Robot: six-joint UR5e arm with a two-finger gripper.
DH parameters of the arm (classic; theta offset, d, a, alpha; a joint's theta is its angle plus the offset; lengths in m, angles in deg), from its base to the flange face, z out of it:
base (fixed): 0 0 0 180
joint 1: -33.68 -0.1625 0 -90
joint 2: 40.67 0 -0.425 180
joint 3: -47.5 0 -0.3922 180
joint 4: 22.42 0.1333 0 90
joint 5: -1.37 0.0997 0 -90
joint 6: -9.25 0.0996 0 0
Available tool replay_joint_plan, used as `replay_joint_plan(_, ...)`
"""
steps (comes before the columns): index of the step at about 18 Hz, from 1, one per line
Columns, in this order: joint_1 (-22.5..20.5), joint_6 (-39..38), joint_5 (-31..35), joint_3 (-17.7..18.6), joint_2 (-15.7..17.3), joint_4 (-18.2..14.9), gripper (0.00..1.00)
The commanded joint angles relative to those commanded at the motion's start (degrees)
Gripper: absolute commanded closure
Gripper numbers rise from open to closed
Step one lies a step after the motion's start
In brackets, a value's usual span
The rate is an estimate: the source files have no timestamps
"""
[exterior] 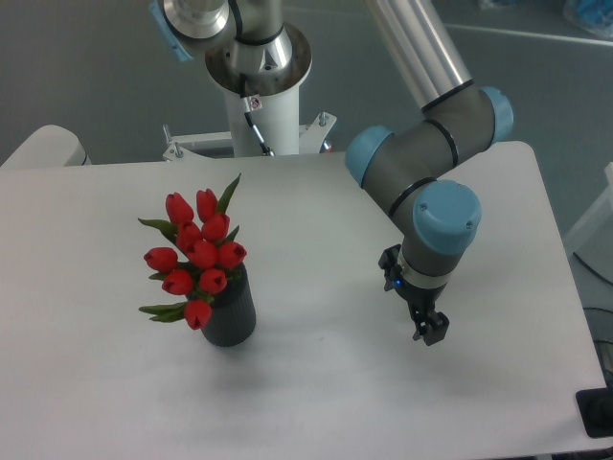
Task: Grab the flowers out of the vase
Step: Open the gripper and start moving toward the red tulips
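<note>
The flowers, a bunch of red tulip buds with green leaves, stand in the vase, a short dark ribbed cylinder at the left-centre of the white table. The bunch leans up and to the left over the vase's rim. My gripper hangs well to the right of the vase, low over the table and pointing down. It holds nothing. Its dark fingers stand apart, so the gap between them shows.
The arm's white base column rises at the table's back edge. Grey arm links with blue joint caps reach over the right half of the table. The table's front edge runs along the bottom.
</note>
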Motion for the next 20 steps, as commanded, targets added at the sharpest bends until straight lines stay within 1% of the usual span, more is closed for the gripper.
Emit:
replay_joint_plan(4,0.0,0.0,0.0,0.0,-0.09,0.09,0.0)
replay_joint_plan(7,-1.66,0.0,-0.88,0.26,0.17,-0.35,0.0)
replay_joint_plan(8,-1.84,-0.09,-1.92,0.44,0.35,-0.7,0.0)
replay_joint_plan(9,-2.02,-0.26,-4.37,0.96,0.96,-0.88,0.0)
replay_joint_plan(12,-4.3,-0.79,-13.94,5.35,4.82,-0.88,0.0)
replay_joint_plan(14,-5.62,-0.88,-18.96,7.55,6.76,-0.97,0.0)
replay_joint_plan(16,-5.89,-1.14,-23.88,10.01,8.25,-1.05,0.0)
replay_joint_plan(18,-5.71,-2.1,-27.67,13.17,11.15,-0.97,0.0)
replay_joint_plan(20,-5.1,-3.68,-30.83,15.11,12.74,-1.05,0.0)
